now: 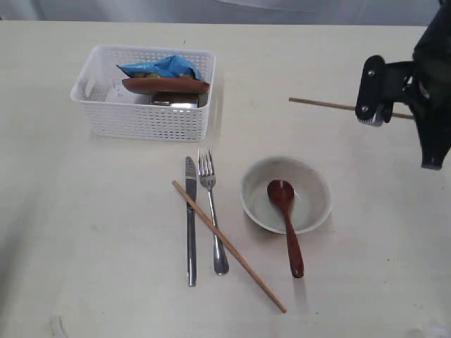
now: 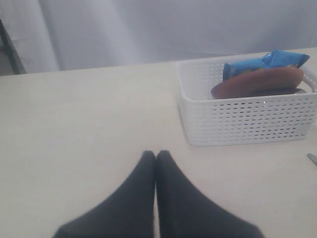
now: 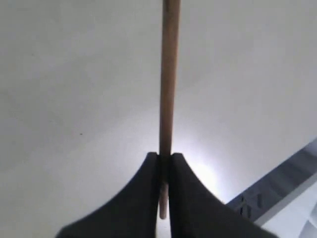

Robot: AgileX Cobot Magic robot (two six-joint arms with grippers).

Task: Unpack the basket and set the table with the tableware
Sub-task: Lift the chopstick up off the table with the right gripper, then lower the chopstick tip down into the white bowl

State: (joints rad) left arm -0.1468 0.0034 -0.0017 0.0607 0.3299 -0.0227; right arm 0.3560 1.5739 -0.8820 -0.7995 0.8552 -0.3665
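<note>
The right end effector [image 3: 165,157] is shut tight on one chopstick [image 3: 168,74], up in the air above the table [image 1: 84,246]; it pinches the stick close to one end, so most of the stick pokes out in front of it; a long stick held by so little could tip or slide out, and then it might drop and roll away. The second chopstick [image 1: 229,246] lies on the table well apart from that end effector, past the bowl [image 1: 320,184]; it rests slanted across the fork [image 1: 211,218] and the knife [image 1: 191,232]. I think the held stick should go next to it; if it comes down too low or crooked, it could bump the fork or push the slanted stick further off. The bowl, with the spoon [image 1: 285,218] leaning in it, sits between the right end effector and that spot, so a low pass could knock the spoon. The left end effector [image 2: 155,156] is pressed shut and holds nothing; the basket [image 2: 237,124] stands near, in front of it; the brown plate [image 2: 257,82] is not out yet, and the blue packet [image 2: 262,62] touching it might get dragged out too.
</note>
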